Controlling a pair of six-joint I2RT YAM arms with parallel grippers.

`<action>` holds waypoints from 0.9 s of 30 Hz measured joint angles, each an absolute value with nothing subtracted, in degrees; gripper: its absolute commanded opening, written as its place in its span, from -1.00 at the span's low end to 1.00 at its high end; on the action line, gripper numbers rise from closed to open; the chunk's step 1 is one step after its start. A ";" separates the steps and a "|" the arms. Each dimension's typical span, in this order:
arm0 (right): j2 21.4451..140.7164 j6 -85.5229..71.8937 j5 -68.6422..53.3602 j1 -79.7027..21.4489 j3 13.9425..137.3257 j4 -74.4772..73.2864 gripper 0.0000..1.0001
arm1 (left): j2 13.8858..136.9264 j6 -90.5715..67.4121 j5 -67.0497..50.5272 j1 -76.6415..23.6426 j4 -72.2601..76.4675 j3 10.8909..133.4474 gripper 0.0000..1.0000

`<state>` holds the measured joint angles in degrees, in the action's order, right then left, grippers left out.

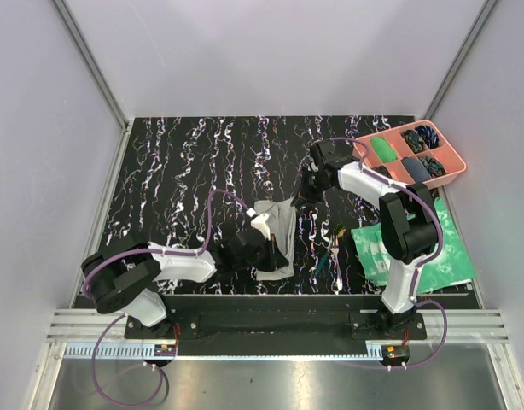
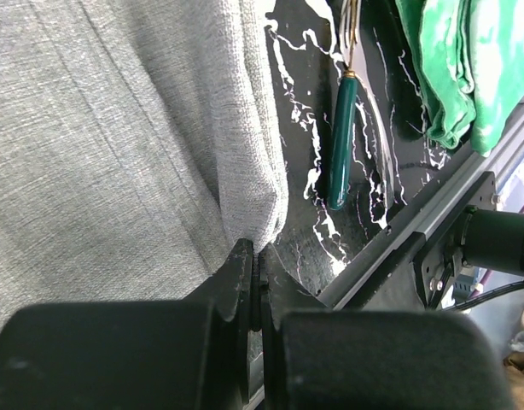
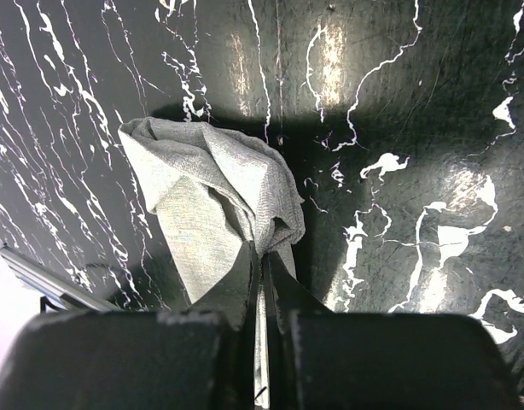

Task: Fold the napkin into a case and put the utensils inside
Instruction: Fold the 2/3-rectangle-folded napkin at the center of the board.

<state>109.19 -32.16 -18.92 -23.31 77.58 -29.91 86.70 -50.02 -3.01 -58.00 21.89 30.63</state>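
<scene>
The grey napkin (image 1: 279, 224) lies bunched on the black marbled table, held up between both arms. My left gripper (image 1: 267, 253) is shut on its near edge; in the left wrist view the cloth (image 2: 117, 145) fills the left side and runs into the closed gripper (image 2: 258, 256). My right gripper (image 1: 297, 200) is shut on the napkin's far end, and in the right wrist view the cloth (image 3: 206, 196) puckers where the gripper (image 3: 264, 254) pinches it. The utensils (image 1: 334, 248) lie on the table right of the napkin. One teal-handled utensil (image 2: 340, 145) shows beside the cloth. No case shape shows.
A green-and-white mottled sheet (image 1: 416, 243) lies at the near right, its folded edge (image 2: 467, 68) close to the utensils. A pink compartmented tray (image 1: 451, 172) stands at the far right. The metal rail (image 1: 279, 323) runs along the table's near edge.
</scene>
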 measured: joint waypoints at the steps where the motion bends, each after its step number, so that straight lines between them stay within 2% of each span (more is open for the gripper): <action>1: 109.19 -32.40 -18.92 -23.33 77.58 -29.91 -1.00 | 86.72 -49.98 -3.14 -58.00 22.04 30.63 -1.00; 6: 109.25 -33.78 -18.83 -23.99 78.39 -30.09 -1.00 | 86.74 -49.76 -3.33 -57.98 22.81 30.63 -0.88; 10: 109.51 -35.62 -18.00 -25.43 79.22 -29.87 -1.00 | 86.74 -49.19 -3.81 -57.98 22.79 30.63 -0.40; 11: 109.56 -36.27 -17.61 -25.85 79.29 -29.74 -1.00 | 86.74 -48.97 -4.12 -57.98 22.63 30.63 -0.22; 14: 109.58 -38.13 -16.99 -26.63 79.29 -29.19 -1.00 | 86.70 -48.23 -5.15 -57.63 22.13 30.59 -0.07; 21: 109.58 -42.13 -15.64 -26.89 79.09 -27.64 -1.00 | 77.58 -46.35 -6.42 -53.21 19.29 28.60 -0.10; 24: 109.58 -43.00 -15.49 -26.96 79.02 -27.59 -1.00 | 73.03 -46.09 -6.48 -49.45 18.22 28.45 -0.30; 25: 109.58 -43.31 -15.46 -27.03 79.02 -27.55 -1.00 | 72.18 -45.89 -6.46 -47.83 17.82 28.49 -0.42; 27: 109.58 -43.68 -15.42 -27.20 79.02 -27.42 -1.00 | 72.58 -45.43 -6.50 -44.51 15.88 29.30 -0.51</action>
<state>109.58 -43.68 -15.42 -27.20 79.02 -27.42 72.58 -45.43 -6.50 -44.51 15.88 29.30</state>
